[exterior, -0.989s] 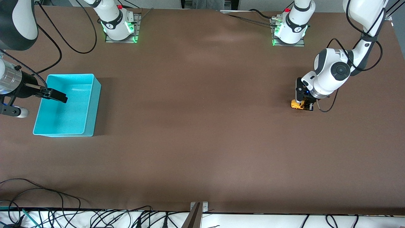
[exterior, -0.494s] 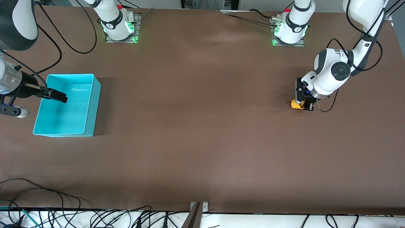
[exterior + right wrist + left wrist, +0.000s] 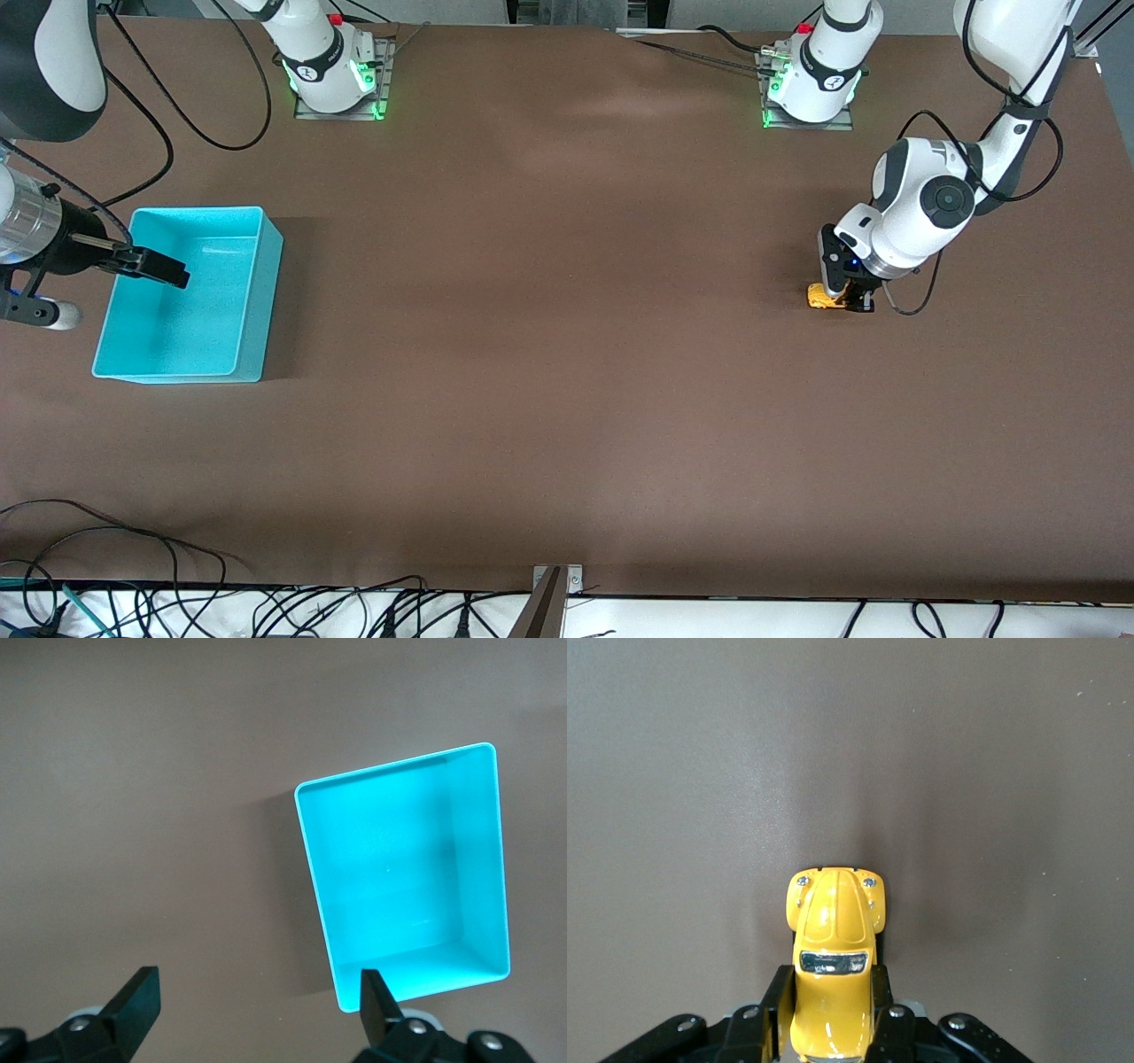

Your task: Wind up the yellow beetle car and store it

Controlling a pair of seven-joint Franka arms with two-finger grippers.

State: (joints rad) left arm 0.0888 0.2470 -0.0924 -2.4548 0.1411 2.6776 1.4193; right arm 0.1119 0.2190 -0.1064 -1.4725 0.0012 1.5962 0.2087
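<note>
Left end effector [image 3: 831, 1028] clamps yellow beetle car [image 3: 833, 970], nose pointing away.

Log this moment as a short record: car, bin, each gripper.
car: yellow beetle car on the table at the left arm's end, wheels down
bin: turquoise bin at the right arm's end, nothing in it
left gripper: left gripper shut on the car's sides
right gripper: right gripper open, up over the bin's edge, waiting

No legible text, label, brand, number or sign appears on any object in these views.
</note>
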